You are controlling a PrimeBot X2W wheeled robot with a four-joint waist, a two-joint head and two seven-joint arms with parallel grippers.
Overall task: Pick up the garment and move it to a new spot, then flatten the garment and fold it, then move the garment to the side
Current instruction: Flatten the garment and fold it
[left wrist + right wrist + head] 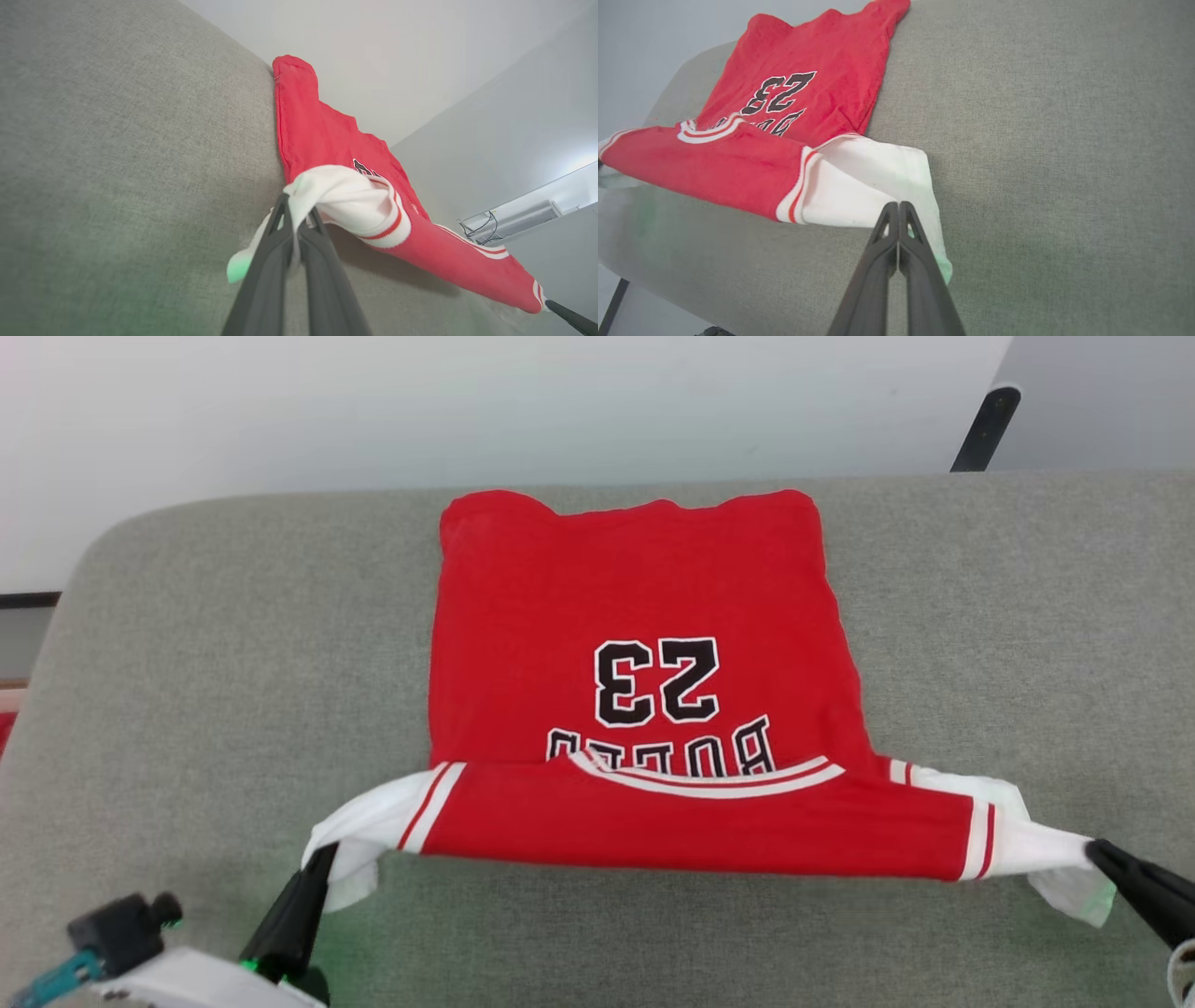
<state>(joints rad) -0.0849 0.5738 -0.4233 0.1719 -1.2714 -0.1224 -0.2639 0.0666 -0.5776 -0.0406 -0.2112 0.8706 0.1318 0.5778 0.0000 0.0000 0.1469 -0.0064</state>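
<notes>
While the grey cushion (187, 663) carries the shirt (635, 607) spread from its middle to its far edge, the shoulder band is folded over the lettering and held off the fabric. Left gripper (320, 861) is clamped on one white sleeve (369, 819), right gripper (1098, 850) on the other sleeve (1038, 847). Uneven pulling could slip thin cloth free, dropping the fold crooked.

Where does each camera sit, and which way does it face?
Head view: on the robot's head, facing forward and down at the red jersey T-shirt with white sleeves on grey fabric; both jaws show low.
Left wrist view: on the left wrist, looking along its dark fingers pinching one white sleeve.
Right wrist view: likewise, its fingers pinching the other sleeve.
Head and right wrist views share the "23".
</notes>
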